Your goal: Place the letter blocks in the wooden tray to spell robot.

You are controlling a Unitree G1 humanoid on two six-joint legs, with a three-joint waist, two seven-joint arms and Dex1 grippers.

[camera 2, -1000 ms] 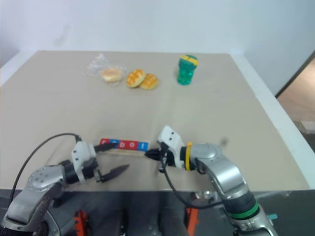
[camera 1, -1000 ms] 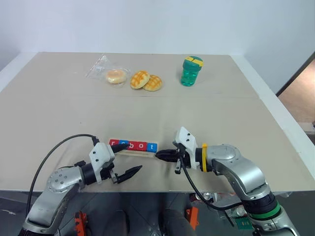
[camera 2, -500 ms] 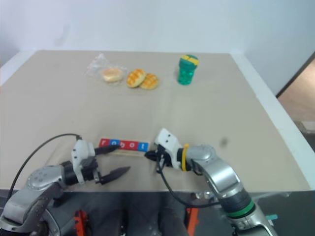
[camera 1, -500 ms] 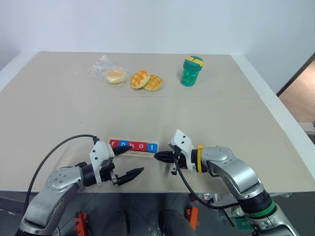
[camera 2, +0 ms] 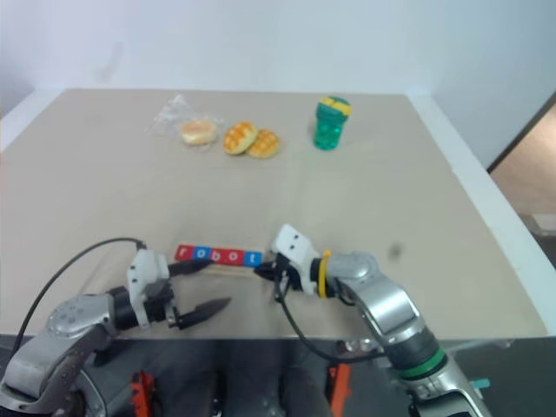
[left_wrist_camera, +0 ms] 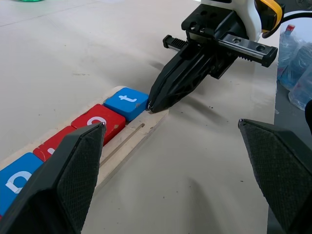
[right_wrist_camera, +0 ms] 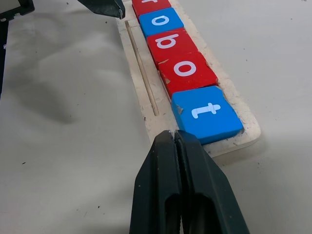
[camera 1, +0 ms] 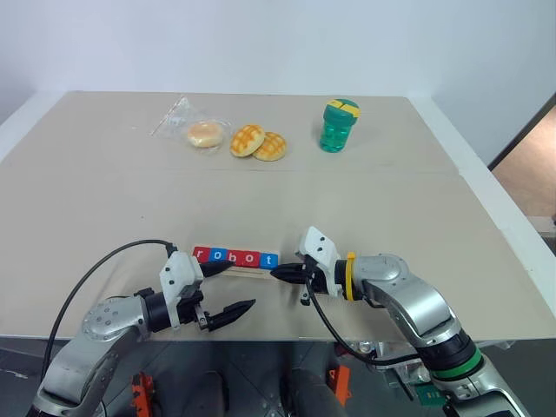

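A: Fingers first: the right gripper is pressed shut, holding nothing, its tip against the near corner of the blue t block at the tray's end. The left gripper is spread wide and empty, one finger at the tray's other end, the other over bare table.

B: And the blocks?

A: All five lie in a row in the tray, near the table's front edge, reading r, o, b, o, t: red r, blue o, red b, red o, then the t.

B: Anything around them?

A: Well apart, at the far side of the table: a bagged bun, two golden buns touching each other, and a green cup. Nothing stands between them and the tray.
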